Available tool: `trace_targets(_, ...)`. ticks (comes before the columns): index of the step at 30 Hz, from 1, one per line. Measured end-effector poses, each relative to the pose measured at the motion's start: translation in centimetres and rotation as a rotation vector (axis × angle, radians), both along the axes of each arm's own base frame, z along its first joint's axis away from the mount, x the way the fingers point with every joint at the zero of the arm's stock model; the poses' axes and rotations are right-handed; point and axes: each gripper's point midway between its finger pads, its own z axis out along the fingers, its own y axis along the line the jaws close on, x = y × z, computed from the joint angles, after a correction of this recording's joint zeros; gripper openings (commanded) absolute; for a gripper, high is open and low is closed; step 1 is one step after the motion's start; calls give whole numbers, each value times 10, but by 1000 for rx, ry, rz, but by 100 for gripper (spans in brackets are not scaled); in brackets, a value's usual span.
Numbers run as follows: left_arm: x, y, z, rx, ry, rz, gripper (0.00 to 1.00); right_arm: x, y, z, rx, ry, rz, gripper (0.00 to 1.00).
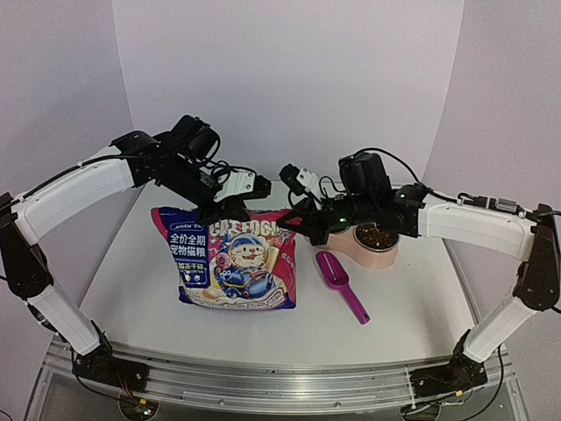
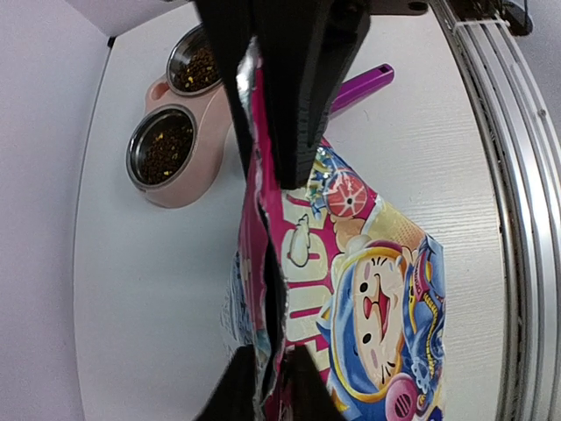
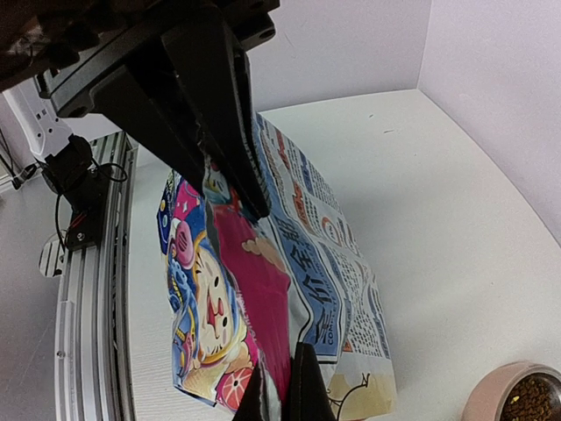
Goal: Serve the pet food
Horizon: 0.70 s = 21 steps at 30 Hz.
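The pet food pouch (image 1: 235, 259) stands upright mid-table, cartoon cat facing the near edge. My left gripper (image 2: 267, 361) is shut on the middle of its top edge (image 1: 230, 210). My right gripper (image 3: 282, 379) is shut on the right corner of that same edge (image 1: 298, 221). Between the two grips, a dark slit (image 2: 273, 289) shows where the pouch walls part. Dark brown kibble (image 2: 162, 149) lies in both steel bowls of the pink feeder (image 1: 372, 254), to the pouch's right.
A magenta scoop (image 1: 342, 285) lies flat on the table between the pouch and the feeder, handle toward the near right. White walls close in the back and sides. A metal rail (image 1: 263, 373) runs along the near edge.
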Motion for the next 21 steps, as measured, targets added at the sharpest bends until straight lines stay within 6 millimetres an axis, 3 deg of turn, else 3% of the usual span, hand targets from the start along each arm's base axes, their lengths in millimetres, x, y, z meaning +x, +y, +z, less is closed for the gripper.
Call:
trace_targets(4,2,6,-1,15,-5,11,32,0,0,1,1,-2,0,0)
trace_targets(6,5,11,1,20,-13,25,7,0,0,1,1,-2,0,0)
trace_targets(7,7,13,2,21,-19,31,1,0,0,1,1,-2,0,0)
trace_targets(16,1,21,3,26,-18,17,0,0,0,1,0,-3,-2,0)
trace_targets(17,1,21,3,26,-20,17,0,0,0,1,0,-4,-2,0)
trace_targets(18,1,21,3,25,-21,17,6,0,0,1,1,-4,-2,0)
trace_targets(19,1,21,3,25,-21,17,20,0,0,1,1,-4,-2,0)
trace_targets(20,1,21,3,26,-23,17,27,0,0,1,1,-4,-2,0)
trace_targets(21,2,22,3,31,-23,23,29,0,0,1,1,-4,-2,0)
